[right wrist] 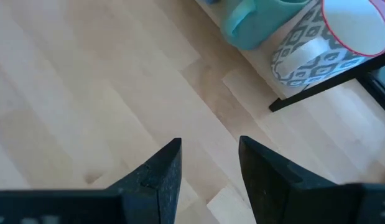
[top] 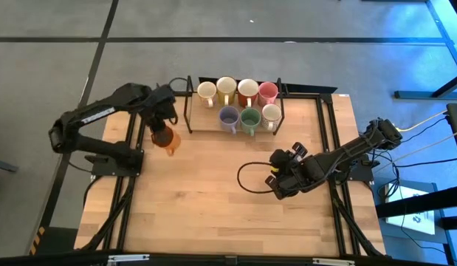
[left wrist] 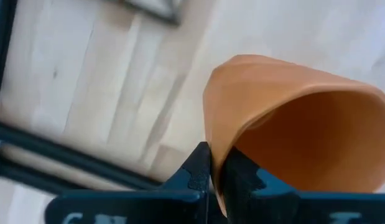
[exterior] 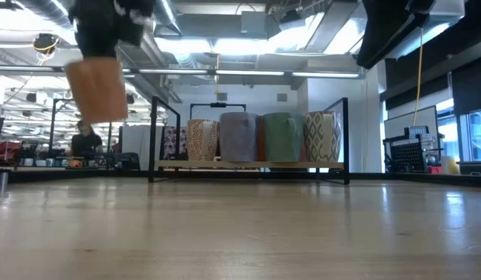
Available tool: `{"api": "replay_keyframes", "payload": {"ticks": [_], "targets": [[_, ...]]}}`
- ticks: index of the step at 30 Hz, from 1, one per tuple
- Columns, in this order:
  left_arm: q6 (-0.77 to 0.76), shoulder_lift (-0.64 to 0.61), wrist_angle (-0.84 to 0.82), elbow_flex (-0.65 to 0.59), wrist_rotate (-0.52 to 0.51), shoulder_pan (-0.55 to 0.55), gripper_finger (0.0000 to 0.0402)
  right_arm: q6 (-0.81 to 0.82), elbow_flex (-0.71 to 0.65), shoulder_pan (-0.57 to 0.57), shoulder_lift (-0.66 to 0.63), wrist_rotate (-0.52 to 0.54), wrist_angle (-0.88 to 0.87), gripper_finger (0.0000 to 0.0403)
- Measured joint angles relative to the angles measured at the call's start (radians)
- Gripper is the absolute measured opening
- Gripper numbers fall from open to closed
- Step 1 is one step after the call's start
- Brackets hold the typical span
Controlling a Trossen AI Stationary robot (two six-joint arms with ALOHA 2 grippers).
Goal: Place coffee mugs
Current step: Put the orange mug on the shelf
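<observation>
High view: a pale wooden table (top: 213,199) with plank seams is seen, edged by dark metal rails. At its far side a black wire rack (top: 235,103) holds seven round ceramic mugs in two rows: four in the back row, one cream (top: 227,87), one yellow, one red and one pink (top: 268,91), and three in front, lavender (top: 228,116), green (top: 249,117) and a white patterned mug (top: 271,112). The left gripper (top: 163,131) is closed on the rim of an eighth mug, the orange mug (top: 167,140), which is held just beside the rack's left end. The right gripper (top: 278,179) is placed well apart from the rack, nothing between its jaws.

Low view: the orange mug (exterior: 96,87) is seen hanging clear above the table top, blurred, under dark gripper parts. Four mugs are seen in the rack's front, two of them patterned, the lavender (exterior: 238,138) and the green (exterior: 280,138) smooth.

Left wrist view: the two dark fingers (left wrist: 198,177) are shut tight on the thin, smooth orange wall, one outside and one inside the rim; the mug (left wrist: 292,124) is tilted, its hollow open to view.

Right wrist view: the fingers (right wrist: 164,174) are held apart with only bare wood between them. Ahead of them are seen the green mug's handle (right wrist: 239,25) and the patterned mug (right wrist: 316,46) with its grey-and-white diamond pattern and red rim line.
</observation>
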Motion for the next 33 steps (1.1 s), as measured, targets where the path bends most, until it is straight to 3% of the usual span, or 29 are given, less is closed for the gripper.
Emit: {"api": "replay_keyframes", "payload": {"ticks": [7, 13, 17, 23, 33], "targets": [[-0.183, -0.001, 0.036, 0.142, -0.001, -0.27, 0.0014, 0.005, 0.0, 0.048, 0.0, -0.001, 0.062, 0.0147], [-0.196, 0.108, 0.136, 0.294, -0.088, -0.387, 0.0015, 0.007, 0.0, 0.098, 0.0, 0.0, 0.117, 0.0147], [-0.113, 0.252, 0.089, 0.437, -0.14, -0.376, 0.0016, 0.015, 0.0, 0.114, 0.0, 0.001, 0.135, 0.0147], [0.062, 0.454, 0.01, 0.616, -0.14, -0.299, 0.0017, 0.065, 0.0, 0.12, 0.0, 0.0, 0.133, 0.0147], [0.181, 0.65, -0.018, 0.656, -0.141, -0.116, 0.0018, 0.07, 0.0, 0.119, 0.0, 0.002, 0.132, 0.0147]]}}
